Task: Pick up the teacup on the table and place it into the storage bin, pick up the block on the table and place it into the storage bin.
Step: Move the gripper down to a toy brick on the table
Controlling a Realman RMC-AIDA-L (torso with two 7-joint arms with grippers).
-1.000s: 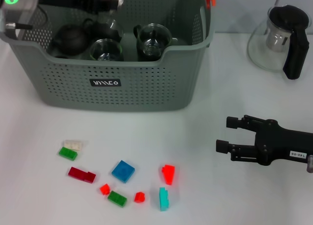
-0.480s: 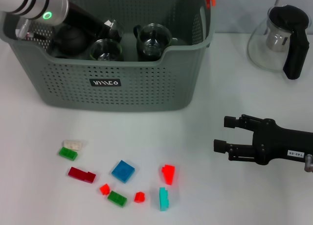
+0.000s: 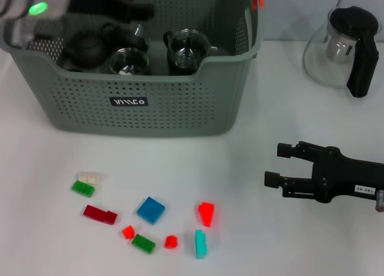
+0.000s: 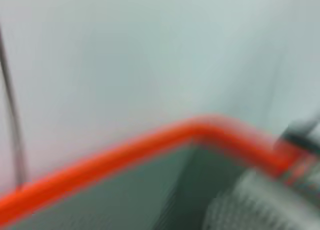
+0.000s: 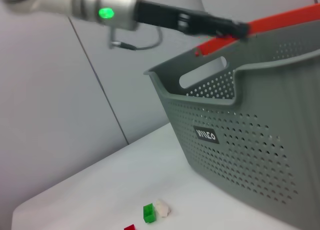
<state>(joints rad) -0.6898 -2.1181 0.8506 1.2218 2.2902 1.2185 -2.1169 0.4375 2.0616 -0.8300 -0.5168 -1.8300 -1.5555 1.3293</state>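
The grey perforated storage bin (image 3: pixel 198 111) stands at the table's back centre. Inside it are two glass teacups (image 3: pixel 129 61) (image 3: pixel 187 48) and a dark teapot (image 3: pixel 87 48). My left gripper (image 3: pixel 129 9) hangs over the bin's back left part; the right wrist view shows that left gripper (image 5: pixel 220 24) above the bin's rim (image 5: pixel 280 20). Several small blocks lie in front of the bin, among them a blue block (image 3: pixel 150 210), a red block (image 3: pixel 207 213) and a teal block (image 3: pixel 201 243). My right gripper (image 3: pixel 273 164) stands open, low over the table, to the right of the blocks and holding nothing.
A glass teapot with a black handle (image 3: pixel 354 48) stands at the back right. White (image 3: pixel 90 177), green (image 3: pixel 83 188) and dark red (image 3: pixel 100 214) blocks lie at the front left. The left wrist view shows the bin's orange-red rim (image 4: pixel 125 152) and part of its grey side.
The left arm is still over the bin's back left part and its gripper has opened a little. The right gripper has barely shifted. The blocks have not moved.
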